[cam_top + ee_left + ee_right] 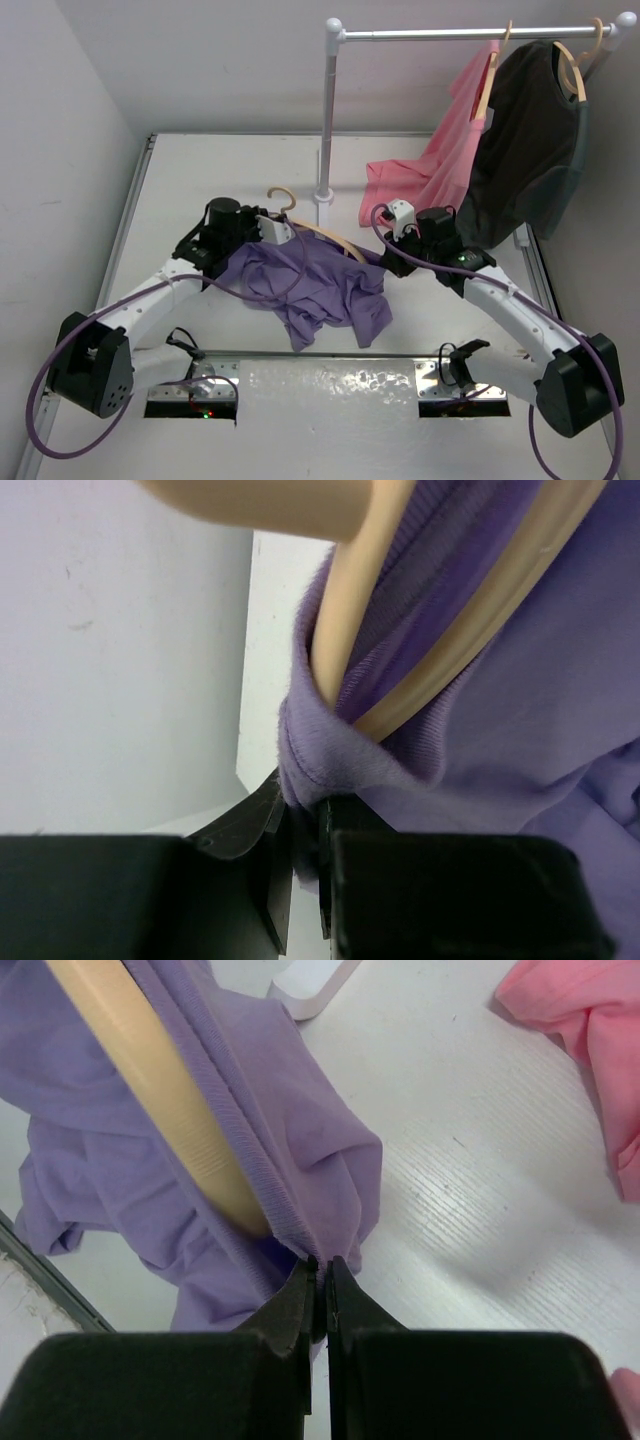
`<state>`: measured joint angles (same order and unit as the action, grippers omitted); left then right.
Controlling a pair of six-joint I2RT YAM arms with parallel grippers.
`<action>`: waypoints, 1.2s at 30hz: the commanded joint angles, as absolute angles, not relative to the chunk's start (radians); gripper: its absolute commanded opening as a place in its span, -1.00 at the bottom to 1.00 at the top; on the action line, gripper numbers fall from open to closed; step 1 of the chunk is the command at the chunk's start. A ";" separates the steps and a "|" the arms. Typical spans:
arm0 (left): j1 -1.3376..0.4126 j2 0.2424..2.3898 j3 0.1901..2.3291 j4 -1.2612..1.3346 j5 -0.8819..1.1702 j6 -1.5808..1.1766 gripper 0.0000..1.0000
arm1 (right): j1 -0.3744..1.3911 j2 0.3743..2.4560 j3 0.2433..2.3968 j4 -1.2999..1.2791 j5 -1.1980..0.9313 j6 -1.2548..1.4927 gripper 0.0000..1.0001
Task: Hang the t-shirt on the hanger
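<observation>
The lavender t-shirt [315,288] lies bunched on the white table between my arms. The tan wooden hanger [322,234] runs through its collar, the hook [284,198] sticking out at the upper left. My left gripper [262,240] is shut on the collar's ribbed edge [330,770]; the hanger's arms [335,630] pass through the neck opening just above its fingers. My right gripper [385,256] is shut on the t-shirt's cloth [330,1180] at the other end, beside the hanger's arm [170,1100].
A white rack post [329,120] with a chrome rail [460,33] stands behind. A pink garment [440,160] and a dark shirt [525,150] hang on it from like hangers, the pink one trailing onto the table. Walls lie close on the left and right.
</observation>
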<state>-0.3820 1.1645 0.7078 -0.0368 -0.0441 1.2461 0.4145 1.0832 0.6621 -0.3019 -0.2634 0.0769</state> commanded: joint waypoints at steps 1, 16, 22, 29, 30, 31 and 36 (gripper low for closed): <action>-0.357 1.147 0.667 0.095 -0.282 1.367 -1.00 | 0.396 1.084 0.693 -0.500 -0.132 0.032 -1.00; -0.483 1.140 0.782 -0.142 -0.124 1.261 -1.00 | 0.552 1.270 0.992 -0.269 -0.354 0.119 -1.00; -0.511 1.137 0.822 -0.228 -0.045 1.178 -1.00 | 0.580 1.443 1.146 -0.238 -0.376 0.158 -0.54; -0.512 1.132 0.859 -0.238 0.067 1.137 -1.00 | 0.592 1.480 1.203 -0.290 -0.543 0.008 0.50; -0.511 1.134 0.853 -0.233 0.075 1.140 -1.00 | 0.598 1.482 1.201 -0.296 -0.564 -0.033 0.52; -0.512 1.134 0.847 -0.219 0.075 1.146 -1.00 | 0.609 1.492 1.200 -0.304 -0.571 -0.067 0.52; -0.512 1.135 0.836 -0.206 0.097 1.143 -1.00 | 0.623 1.563 1.226 -0.339 -0.514 -0.086 0.43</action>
